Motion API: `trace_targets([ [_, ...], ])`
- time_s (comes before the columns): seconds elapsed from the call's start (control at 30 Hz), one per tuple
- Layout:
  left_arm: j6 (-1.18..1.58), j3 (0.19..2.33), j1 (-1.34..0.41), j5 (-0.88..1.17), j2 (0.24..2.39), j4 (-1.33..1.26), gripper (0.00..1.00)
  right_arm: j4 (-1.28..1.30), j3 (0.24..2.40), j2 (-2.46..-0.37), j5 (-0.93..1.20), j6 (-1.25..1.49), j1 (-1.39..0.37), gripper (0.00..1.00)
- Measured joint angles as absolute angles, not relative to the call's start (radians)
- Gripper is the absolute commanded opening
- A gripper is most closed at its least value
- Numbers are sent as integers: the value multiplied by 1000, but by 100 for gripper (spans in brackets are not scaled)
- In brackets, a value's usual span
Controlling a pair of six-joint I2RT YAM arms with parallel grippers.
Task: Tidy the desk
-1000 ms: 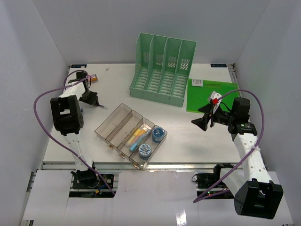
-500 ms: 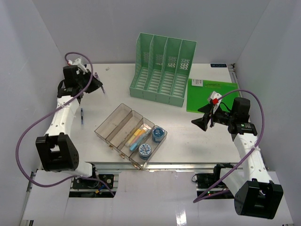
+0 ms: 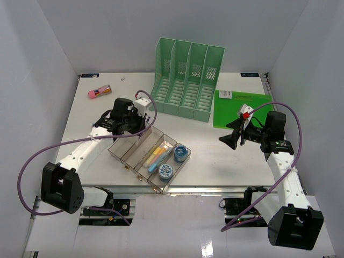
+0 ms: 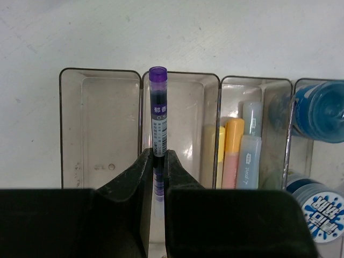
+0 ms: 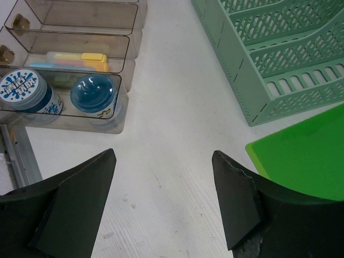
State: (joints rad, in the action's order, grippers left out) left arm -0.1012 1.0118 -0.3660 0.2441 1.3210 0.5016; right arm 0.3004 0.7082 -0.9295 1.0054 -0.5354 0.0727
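Note:
The desk (image 3: pixel 215 156) is a white tabletop. A clear compartmented tray (image 3: pixel 129 141) lies near its front. My left gripper (image 3: pixel 137 131) is shut on a purple pen (image 4: pixel 158 107). In the left wrist view the gripper (image 4: pixel 156 156) holds the pen lengthwise over the tray's second compartment (image 4: pixel 183 123), which looks empty, like the first. The third compartment holds highlighters (image 4: pixel 239 156) and the last holds two blue jars (image 3: pixel 181 153). My right gripper (image 3: pixel 230 135) is open and empty, above bare desk to the right of the tray, as the right wrist view (image 5: pixel 164 155) shows.
A green slotted file rack (image 3: pixel 188 78) stands at the back centre. A green folder (image 3: pixel 239 110) lies flat to its right, under the right arm. A small pink item (image 3: pixel 99 91) lies at the back left. Grey-white walls enclose the desk; a metal rail (image 3: pixel 204 189) runs along the front.

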Motion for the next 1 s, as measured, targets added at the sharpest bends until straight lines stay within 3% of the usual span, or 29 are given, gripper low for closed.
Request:
trace_targets([
  [0.1,-162,988,-402,194,1312,514,0,300,708,-930,1005,-535,73,79],
  [0.23,-210,965,-448,154,1316,524,8,300,708,-934,1005,-535,73,79],
  [0.4,-217,954,-471,120,1338,527,28,301,708,-936,1005,-535,73,79],
  [0.5,-208,945,-474,101,1341,527,49,301,708,-936,1005,-535,73,79],
  [0.63,-189,941,-474,63,1340,527,68,301,708,-936,1005,-535,73,79],
  [0.87,-129,931,-439,-38,1290,509,71,301,708,-936,1005,-535,73,79],
  [1.0,-51,935,-225,-7,1269,486,60,302,708,-936,1005,-535,73,79],
])
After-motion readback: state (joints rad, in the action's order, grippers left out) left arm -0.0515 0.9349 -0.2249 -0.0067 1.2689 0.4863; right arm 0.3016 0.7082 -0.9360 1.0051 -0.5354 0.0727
